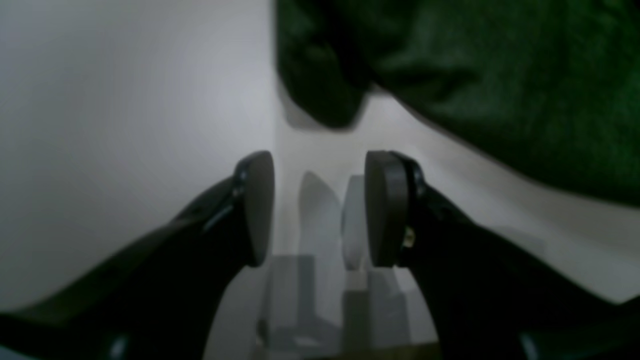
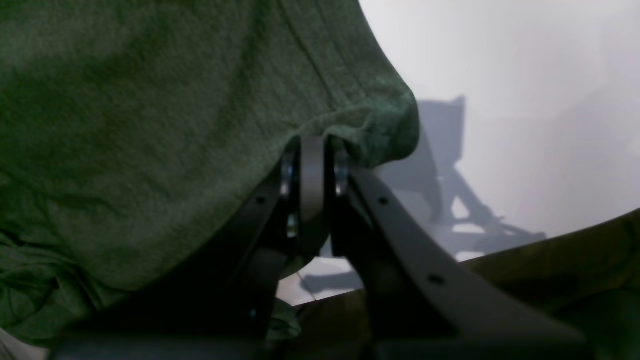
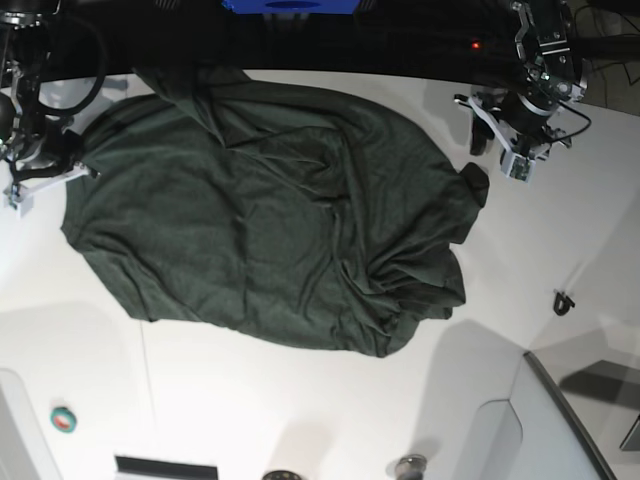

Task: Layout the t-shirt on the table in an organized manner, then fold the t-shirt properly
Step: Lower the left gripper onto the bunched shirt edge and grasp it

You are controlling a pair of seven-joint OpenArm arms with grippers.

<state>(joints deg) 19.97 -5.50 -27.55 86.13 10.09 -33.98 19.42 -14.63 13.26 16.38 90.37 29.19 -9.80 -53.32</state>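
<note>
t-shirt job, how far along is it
Early, still laying out. Done: the t-shirt lies spread across the table, though rumpled and bunched at one side. In hand: the right gripper is shut on a shirt edge, while the left gripper is open and empty beside the cloth. Left: smoothing it flat and all the folding.

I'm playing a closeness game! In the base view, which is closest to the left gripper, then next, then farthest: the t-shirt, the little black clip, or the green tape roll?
From the left gripper:
1. T-shirt: its edge lies just beside it, toward the table's middle.
2. Black clip: on the same side, lower down.
3. Green tape roll: far across, in the opposite bottom corner.
</note>
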